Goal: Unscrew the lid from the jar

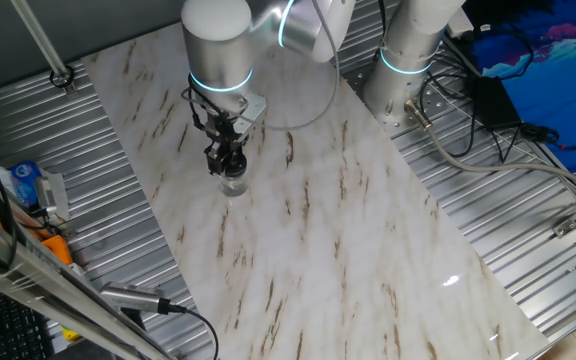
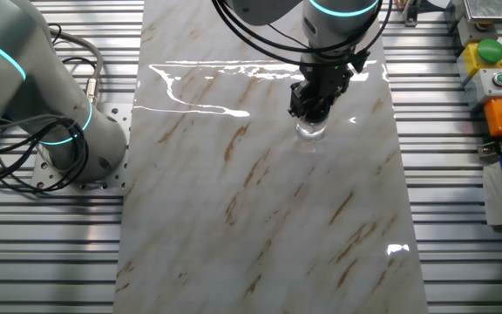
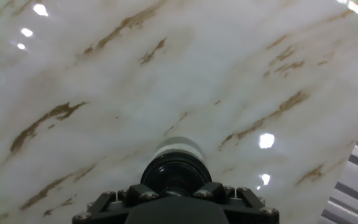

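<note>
Standing upright on the marble table (image 1: 368, 250), directly beneath the gripper (image 1: 227, 162): jar (image 1: 233, 184), clear body showing just below the fingertips. Closed narrow around the black lid (image 3: 176, 175) at the jar's top, fingers (image 3: 211, 190) pressed against either side of it in the hand view. Positioned toward the table's far half, near the arm's base (image 1: 408, 60).
</note>
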Robot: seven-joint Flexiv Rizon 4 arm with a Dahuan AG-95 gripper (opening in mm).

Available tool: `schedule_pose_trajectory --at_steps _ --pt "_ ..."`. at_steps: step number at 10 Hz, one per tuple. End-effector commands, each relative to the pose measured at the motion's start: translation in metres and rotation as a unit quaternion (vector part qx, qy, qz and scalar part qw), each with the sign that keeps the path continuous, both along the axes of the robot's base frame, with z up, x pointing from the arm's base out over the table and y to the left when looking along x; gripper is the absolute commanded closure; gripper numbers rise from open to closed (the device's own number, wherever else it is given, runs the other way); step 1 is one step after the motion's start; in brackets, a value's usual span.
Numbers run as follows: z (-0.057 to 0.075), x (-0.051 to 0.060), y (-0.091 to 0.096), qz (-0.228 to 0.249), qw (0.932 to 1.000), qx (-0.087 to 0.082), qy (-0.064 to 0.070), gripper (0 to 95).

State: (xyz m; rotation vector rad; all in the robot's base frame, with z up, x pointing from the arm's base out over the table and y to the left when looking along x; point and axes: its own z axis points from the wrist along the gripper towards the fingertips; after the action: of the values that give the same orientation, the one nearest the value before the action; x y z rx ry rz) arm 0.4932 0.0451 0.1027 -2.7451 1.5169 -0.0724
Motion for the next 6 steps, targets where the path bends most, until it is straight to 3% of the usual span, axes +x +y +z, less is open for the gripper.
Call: schedule_pose_trajectory --at_steps 1,6 --pt "0.0036 -0.0004 0.0007 0.003 1.0 0.004 0.003 95.0" --pt "0.0102 -0.0008 0.0013 0.008 0.9999 0.006 0.006 95.0"
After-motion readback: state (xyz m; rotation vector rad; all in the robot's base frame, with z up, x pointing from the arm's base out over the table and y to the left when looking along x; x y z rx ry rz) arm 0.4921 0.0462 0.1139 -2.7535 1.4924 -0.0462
